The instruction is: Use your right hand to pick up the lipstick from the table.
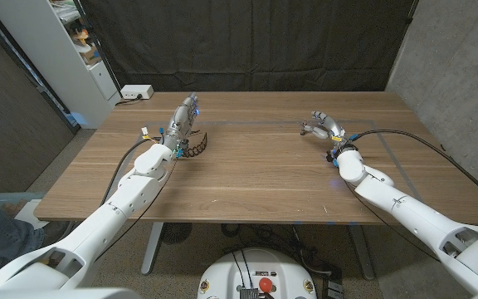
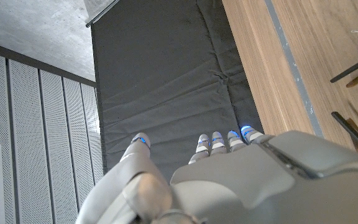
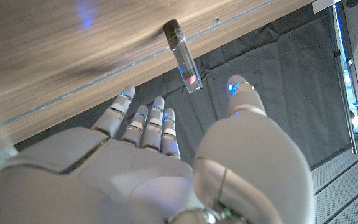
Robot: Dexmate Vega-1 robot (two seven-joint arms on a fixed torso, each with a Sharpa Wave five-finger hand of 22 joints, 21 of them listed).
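The wooden counter (image 1: 256, 178) is seen from the head view, with both arms brought in over it. The left hand (image 1: 183, 123) is raised above the counter with its fingers extended and apart, and nothing is grasped in it. The right hand (image 1: 324, 124) is likewise released, fingers spread, with nothing held. The lipstick (image 3: 184, 55), a clear tube with a dark cap, is seen in the right wrist view standing upright on the counter just ahead of the right hand's fingertips (image 3: 156, 106), apart from them and not touched.
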